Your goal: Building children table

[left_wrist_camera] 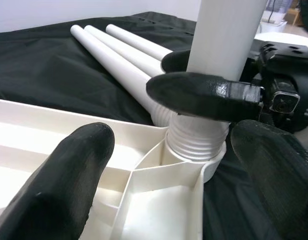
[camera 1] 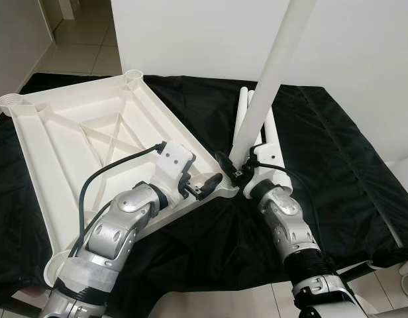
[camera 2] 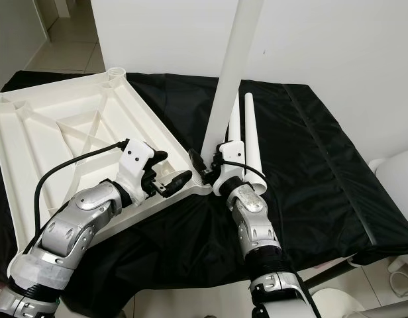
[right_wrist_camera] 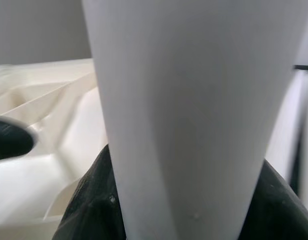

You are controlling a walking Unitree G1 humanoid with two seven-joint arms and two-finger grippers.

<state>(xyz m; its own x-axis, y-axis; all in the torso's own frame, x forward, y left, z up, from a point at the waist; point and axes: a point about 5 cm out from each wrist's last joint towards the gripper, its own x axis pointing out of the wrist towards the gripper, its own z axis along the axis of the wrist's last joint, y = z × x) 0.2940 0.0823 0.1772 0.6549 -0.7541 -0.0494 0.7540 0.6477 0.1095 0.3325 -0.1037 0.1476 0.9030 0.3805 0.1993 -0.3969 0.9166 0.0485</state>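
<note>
Your right gripper (camera 1: pixel 232 163) clamps the upright white plastic leg (camera 1: pixel 270 79) in the overturned white tabletop's (camera 1: pixel 78 132) corner socket; your left gripper (camera 1: pixel 207 182), fingers apart, rests beside

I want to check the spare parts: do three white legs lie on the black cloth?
Yes, three loose legs lie side by side on the black cloth.

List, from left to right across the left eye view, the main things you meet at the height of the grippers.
Upturned white tabletop → left gripper → upright table leg held by the right gripper → spare legs lying on the black cloth.
</note>
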